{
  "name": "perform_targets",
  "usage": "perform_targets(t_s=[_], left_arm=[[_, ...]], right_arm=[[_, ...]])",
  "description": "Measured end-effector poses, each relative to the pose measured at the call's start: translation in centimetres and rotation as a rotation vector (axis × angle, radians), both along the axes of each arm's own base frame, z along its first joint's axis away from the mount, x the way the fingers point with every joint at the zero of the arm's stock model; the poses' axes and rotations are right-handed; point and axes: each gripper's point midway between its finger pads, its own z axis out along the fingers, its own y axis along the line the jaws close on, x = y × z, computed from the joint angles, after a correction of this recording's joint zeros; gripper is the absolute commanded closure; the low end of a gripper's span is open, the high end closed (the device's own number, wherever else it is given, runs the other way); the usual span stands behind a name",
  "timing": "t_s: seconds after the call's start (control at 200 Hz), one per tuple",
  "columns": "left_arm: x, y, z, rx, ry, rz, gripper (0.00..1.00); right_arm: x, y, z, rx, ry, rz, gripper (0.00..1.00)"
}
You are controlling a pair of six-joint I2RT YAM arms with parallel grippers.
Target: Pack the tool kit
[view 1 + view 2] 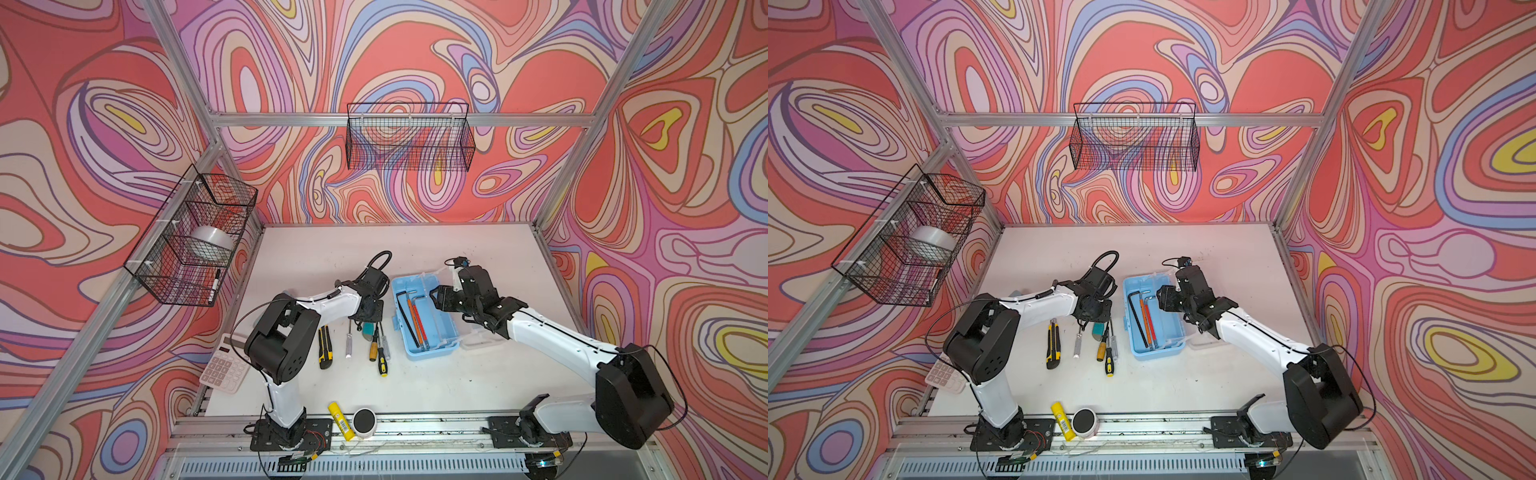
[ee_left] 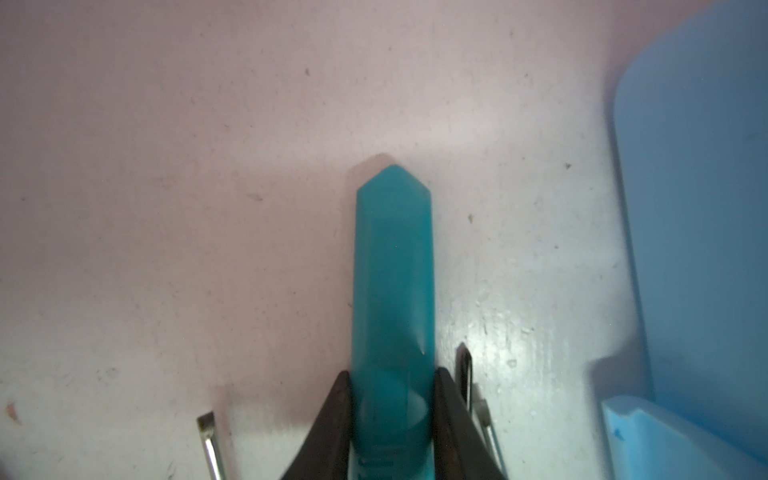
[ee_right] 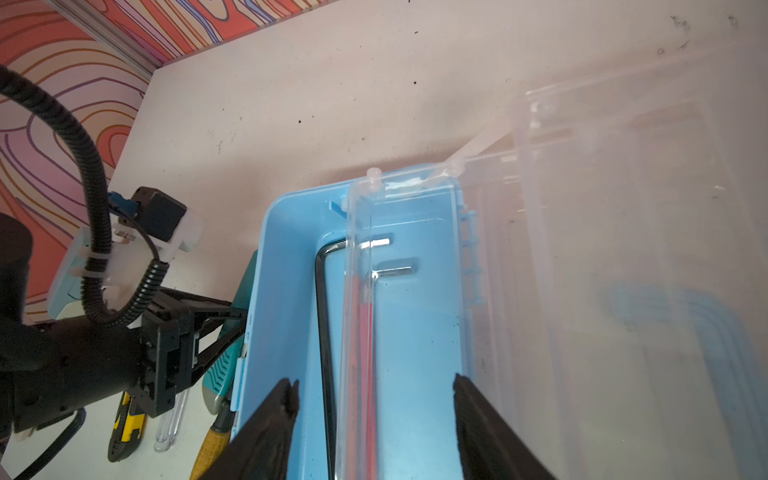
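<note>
The light-blue tool kit case (image 1: pixel 442 332) (image 1: pixel 1169 336) (image 3: pixel 419 332) lies open in both top views, its clear lid (image 1: pixel 478 337) (image 3: pixel 623 249) folded out to the right. Hex keys (image 1: pixel 409 318) (image 3: pixel 324 316) lie inside. My right gripper (image 1: pixel 436 297) (image 3: pixel 374 380) hovers open over the case, touching nothing. Left of the case, my left gripper (image 1: pixel 365 322) (image 2: pixel 392 374) is shut on a teal utility knife (image 2: pixel 392 270) (image 1: pixel 1097 329) lying on the table. A yellow-black utility knife (image 1: pixel 325 347) and four screwdrivers (image 1: pixel 374 349) lie beside it.
A white calculator (image 1: pixel 224 365) sits under the left arm's elbow. A yellow stick (image 1: pixel 341 420) and a round black-topped object (image 1: pixel 364 422) lie at the front rail. Wire baskets hang on the back wall (image 1: pixel 409 137) and the left wall (image 1: pixel 195 237).
</note>
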Motion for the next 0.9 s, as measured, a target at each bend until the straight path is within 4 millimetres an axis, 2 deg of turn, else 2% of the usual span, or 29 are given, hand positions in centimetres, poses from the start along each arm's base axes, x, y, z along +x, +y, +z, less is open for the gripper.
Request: perform_targets(t_s=[0.406, 0.676, 0.801, 0.896], left_arm=[[0.5, 0.7, 0.7, -0.001, -0.017, 0.014, 0.77], [0.9, 0.5, 3.9, -0.053, -0.083, 0.017, 0.78], [0.3, -0.2, 5.8, -0.125, -0.100, 0.014, 0.78], [-0.4, -1.2, 8.0, -0.228, -0.114, 0.016, 0.78]], right_arm=[[0.1, 0.0, 0.0, 0.000, -0.001, 0.000, 0.38], [0.1, 0.0, 0.0, 0.001, -0.001, -0.001, 0.38], [0.1, 0.0, 0.1, 0.005, -0.001, -0.008, 0.38], [-0.1, -0.4, 0.7, 0.009, -0.010, -0.021, 0.38]])
